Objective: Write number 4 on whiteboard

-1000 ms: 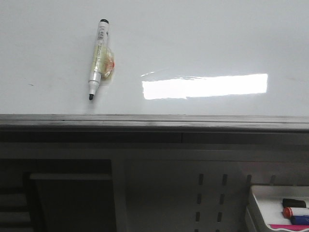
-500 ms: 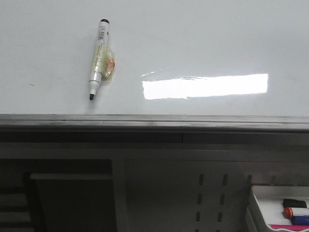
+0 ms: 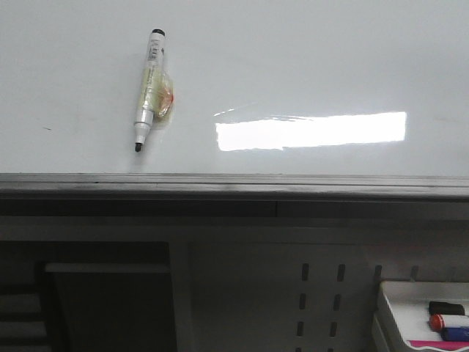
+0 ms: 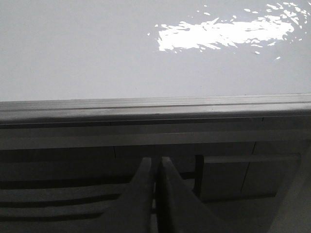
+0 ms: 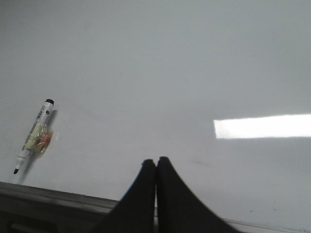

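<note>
Front view had the whiteboard (image 3: 308, 66) filling the upper half, glossy, w/ a bright light reflection (image 3: 311, 131) on its right part and its grey frame edge (image 3: 234, 185) running across below. No number strokes showed on it. An uncapped marker (image 3: 150, 88) lay on the board's left part, tip toward the frame, w/ a yellowish tape wad (image 3: 160, 94) round its barrel. Bottom right, a white tray (image 3: 388, 308) held spare markers (image 3: 447, 317). Left gripper (image 4: 155, 165) had fingers pressed together, holding nothing, low in front of the frame, off the board. Right gripper (image 5: 155, 167) also closed tight and empty, just over the board near its frame, marker well apart to its left.
</note>
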Robot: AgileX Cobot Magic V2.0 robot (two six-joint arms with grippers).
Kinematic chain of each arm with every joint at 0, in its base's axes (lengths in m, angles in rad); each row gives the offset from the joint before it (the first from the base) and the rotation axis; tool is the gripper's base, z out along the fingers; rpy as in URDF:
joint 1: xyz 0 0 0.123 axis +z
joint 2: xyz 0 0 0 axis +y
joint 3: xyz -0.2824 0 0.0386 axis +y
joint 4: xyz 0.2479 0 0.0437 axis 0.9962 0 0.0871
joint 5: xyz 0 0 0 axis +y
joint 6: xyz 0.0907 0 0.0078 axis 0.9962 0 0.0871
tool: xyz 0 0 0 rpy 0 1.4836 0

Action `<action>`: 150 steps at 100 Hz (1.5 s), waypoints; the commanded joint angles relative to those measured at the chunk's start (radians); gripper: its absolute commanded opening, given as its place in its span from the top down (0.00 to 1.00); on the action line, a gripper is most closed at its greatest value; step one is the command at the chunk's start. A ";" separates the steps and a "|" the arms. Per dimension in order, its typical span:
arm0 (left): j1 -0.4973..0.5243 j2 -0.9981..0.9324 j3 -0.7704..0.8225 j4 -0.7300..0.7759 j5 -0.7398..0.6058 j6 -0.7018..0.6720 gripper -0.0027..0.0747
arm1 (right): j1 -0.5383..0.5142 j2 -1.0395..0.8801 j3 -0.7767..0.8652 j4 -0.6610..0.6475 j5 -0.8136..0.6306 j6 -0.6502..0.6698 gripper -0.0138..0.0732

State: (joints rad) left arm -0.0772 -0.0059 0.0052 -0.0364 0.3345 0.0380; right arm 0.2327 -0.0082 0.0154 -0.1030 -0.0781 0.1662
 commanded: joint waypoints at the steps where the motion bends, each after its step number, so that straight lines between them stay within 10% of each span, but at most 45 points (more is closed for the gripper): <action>1: -0.009 -0.011 0.032 -0.005 -0.058 -0.008 0.99 | -0.006 -0.017 0.018 0.042 -0.060 -0.002 0.89; 58: -0.009 -0.011 0.032 -0.002 -0.110 -0.008 0.99 | -0.006 -0.017 0.018 0.046 -0.046 -0.002 0.89; 100: -0.011 -0.011 0.029 -0.775 -0.375 -0.008 0.99 | -0.006 -0.014 -0.026 0.081 -0.035 -0.002 0.89; 134: -0.015 0.124 -0.202 -0.524 -0.094 0.128 0.98 | -0.006 0.216 -0.269 0.014 0.143 -0.002 0.89; 150: -0.015 0.317 -0.357 -0.528 0.080 0.373 0.65 | -0.006 0.366 -0.353 0.012 0.134 -0.002 0.88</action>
State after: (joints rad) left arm -0.0805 0.1965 -0.2463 -0.5591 0.3667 0.2863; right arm 0.2327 0.2752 -0.2701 -0.0736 0.1248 0.1662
